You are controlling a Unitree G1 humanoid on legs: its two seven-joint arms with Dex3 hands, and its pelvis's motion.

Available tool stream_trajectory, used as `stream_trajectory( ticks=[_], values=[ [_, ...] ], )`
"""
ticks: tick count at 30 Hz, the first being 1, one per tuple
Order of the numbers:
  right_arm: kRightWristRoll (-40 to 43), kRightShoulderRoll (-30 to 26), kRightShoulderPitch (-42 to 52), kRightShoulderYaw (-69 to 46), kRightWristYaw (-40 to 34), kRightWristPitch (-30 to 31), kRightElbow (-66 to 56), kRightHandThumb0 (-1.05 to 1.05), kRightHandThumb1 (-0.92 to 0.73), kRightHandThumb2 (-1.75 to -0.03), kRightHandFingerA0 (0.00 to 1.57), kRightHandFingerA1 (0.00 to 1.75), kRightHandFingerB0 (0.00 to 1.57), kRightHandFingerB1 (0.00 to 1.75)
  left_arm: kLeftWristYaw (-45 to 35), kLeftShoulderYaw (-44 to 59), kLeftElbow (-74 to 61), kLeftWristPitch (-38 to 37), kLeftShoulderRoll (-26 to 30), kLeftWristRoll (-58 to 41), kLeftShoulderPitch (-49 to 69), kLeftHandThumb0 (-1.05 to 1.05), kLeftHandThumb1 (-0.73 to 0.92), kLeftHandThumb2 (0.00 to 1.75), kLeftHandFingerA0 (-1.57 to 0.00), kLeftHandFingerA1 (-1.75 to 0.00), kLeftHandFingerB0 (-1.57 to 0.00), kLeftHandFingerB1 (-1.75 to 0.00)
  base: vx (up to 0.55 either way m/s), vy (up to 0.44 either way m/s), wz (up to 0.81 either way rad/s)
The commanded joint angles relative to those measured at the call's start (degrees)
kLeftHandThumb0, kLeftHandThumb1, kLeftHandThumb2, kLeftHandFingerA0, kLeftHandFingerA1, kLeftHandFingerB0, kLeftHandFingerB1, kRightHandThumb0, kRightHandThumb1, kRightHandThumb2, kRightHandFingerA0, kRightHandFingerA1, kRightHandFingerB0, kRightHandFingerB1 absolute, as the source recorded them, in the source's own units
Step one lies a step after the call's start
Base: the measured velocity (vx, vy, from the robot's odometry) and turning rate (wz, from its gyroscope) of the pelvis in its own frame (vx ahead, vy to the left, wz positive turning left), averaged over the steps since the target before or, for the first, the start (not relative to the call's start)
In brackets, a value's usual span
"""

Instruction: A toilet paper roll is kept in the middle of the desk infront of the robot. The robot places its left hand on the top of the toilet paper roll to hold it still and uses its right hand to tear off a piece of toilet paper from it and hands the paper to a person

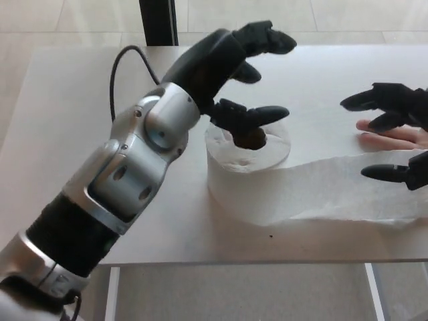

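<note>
as it stands core-up, the toilet paper roll (247,167) trails its sheet rightward.

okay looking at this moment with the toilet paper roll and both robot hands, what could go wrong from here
1. The left hand hovers open above the toilet paper roll, not pressing it. If the right hand pulls first, the roll may slide or topple.
2. A person's hand lies on the desk right under the right hand, so they could collide.
3. The loose strip runs off the picture's right edge; a poor grasp could unroll more paper instead of tearing it.
</note>
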Motion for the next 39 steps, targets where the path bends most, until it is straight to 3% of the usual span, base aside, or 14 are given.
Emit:
stream_trajectory(
  ticks=[1,2,5,6,15,16,20,25,28,29,31,36,37,39],
  values=[
    [-4.8,0.4,0.7,1.9,1.5,0.5,1.3,-0.71,-0.38,-0.81,0.4,0.62,0.34,0.45,-7.6,-6.8,-1.5,14.0,3.4,8.9,-0.4,-0.75,0.82,0.64,-0.07,-0.5,-0.07,-0.27,0.0,0.0,0.0],
    [-4.6,0.5,0.8,1.9,1.6,0.3,1.4,-0.71,-0.49,-0.56,0.52,0.74,0.41,0.36,-8.7,-8.5,-1.8,16.0,3.8,9.9,-0.6,-0.81,0.69,1.07,-0.02,-0.38,-0.05,-0.19,0.0,0.0,0.0],
    [-4.8,0.5,1.2,2.2,1.8,0.9,0.8,-0.78,-0.42,-0.81,0.5,0.7,0.37,0.44,-9.0,-11.4,-2.9,18.0,4.8,12.2,0.4,-0.76,0.88,0.7,0.0,-0.41,-0.03,-0.25,0.0,0.0,0.0],
    [-5.4,0.3,1.4,2.6,1.5,0.8,0.5,-0.76,-0.41,-0.81,0.49,0.68,0.37,0.44,-7.2,-13.0,-3.8,17.8,5.2,14.0,3.0,-0.75,0.68,1.08,-0.02,-0.43,-0.02,-0.26,0.0,0.0,0.0],
    [-6.5,0.8,0.4,2.8,1.5,0.5,1.1,-0.77,-0.42,-0.81,0.49,0.69,0.37,0.44,-2.6,-12.6,-5.4,17.8,4.6,16.4,8.8,-0.78,0.67,1.04,-0.02,-0.46,-0.07,-0.36,0.0,0.0,0.0],
    [-6.8,1.0,0.2,2.9,1.3,0.3,1.5,-0.67,-0.48,-0.55,0.52,0.69,0.43,0.36,-1.7,-12.5,-4.9,17.0,4.1,17.0,9.4,-0.75,0.86,0.67,-0.04,-0.47,-0.12,-0.3,0.0,0.0,0.0],
    [-8.8,1.7,0.1,3.8,1.1,0.0,2.2,-0.62,-0.48,-0.56,0.57,0.71,0.44,0.36,0.2,-12.9,-4.1,15.0,2.4,19.9,11.2,-0.77,0.66,1.05,-0.02,-0.47,-0.07,-0.41,0.0,0.0,0.0],
    [-12.4,2.5,-0.1,4.8,0.4,1.3,2.1,-0.6,-0.47,-0.57,0.64,1.32,0.43,0.36,0.4,-13.4,-2.5,13.6,0.4,23.0,11.1,-0.76,0.65,1.04,-0.03,-0.49,-0.07,-0.44,0.0,0.0,0.0],
    [-15.1,2.5,-0.6,6.1,0.1,1.4,3.4,-0.62,-0.39,-0.82,0.72,1.18,0.34,0.48,0.9,-13.0,-1.8,13.2,-1.1,23.9,11.4,-0.75,0.65,1.02,-0.03,-0.49,-0.08,-0.46,0.0,0.0,0.0],
    [-15.9,2.4,-0.6,6.5,-0.1,1.2,3.6,-0.6,-0.37,-0.83,0.66,1.05,0.34,0.49,1.1,-12.9,-1.4,13.0,-1.6,24.3,11.5,-0.73,0.85,0.65,-0.04,-0.49,-0.16,-0.33,0.0,0.0,0.0],
    [-19.3,1.8,-1.4,8.5,-0.2,0.6,4.7,-0.62,-0.39,-0.77,0.48,0.68,0.35,0.46,2.6,-11.6,-0.5,12.1,-3.4,24.0,12.2,-0.37,0.52,1.09,-0.07,-0.57,0.0,-0.49,0.0,0.0,0.0],
    [-22.6,1.8,-2.4,10.4,-0.4,0.4,5.2,-0.55,-0.45,-0.55,0.32,0.43,0.39,0.34,1.9,-11.5,-0.5,12.7,-4.4,25.9,12.6,-0.72,0.84,0.64,-0.06,-0.49,-0.16,-0.33,0.0,0.0,0.0],
    [-25.4,1.7,-2.8,11.8,-2.2,-0.5,5.7,-0.5,-0.46,-0.55,0.59,1.28,0.42,0.35,1.7,-11.5,-0.3,12.9,-4.9,26.2,12.2,-0.74,0.65,1.01,-0.05,-0.53,-0.09,-0.46,0.0,0.0,0.0],
    [-28.4,1.4,-2.8,13.4,-4.9,-2.6,6.0,-0.46,-0.49,-0.57,0.81,1.42,0.44,0.37,1.5,-11.1,-0.2,13.0,-5.5,26.4,12.4,-0.36,0.55,1.11,-0.08,-0.57,0.0,-0.49,0.0,0.0,0.0]
  ],
)
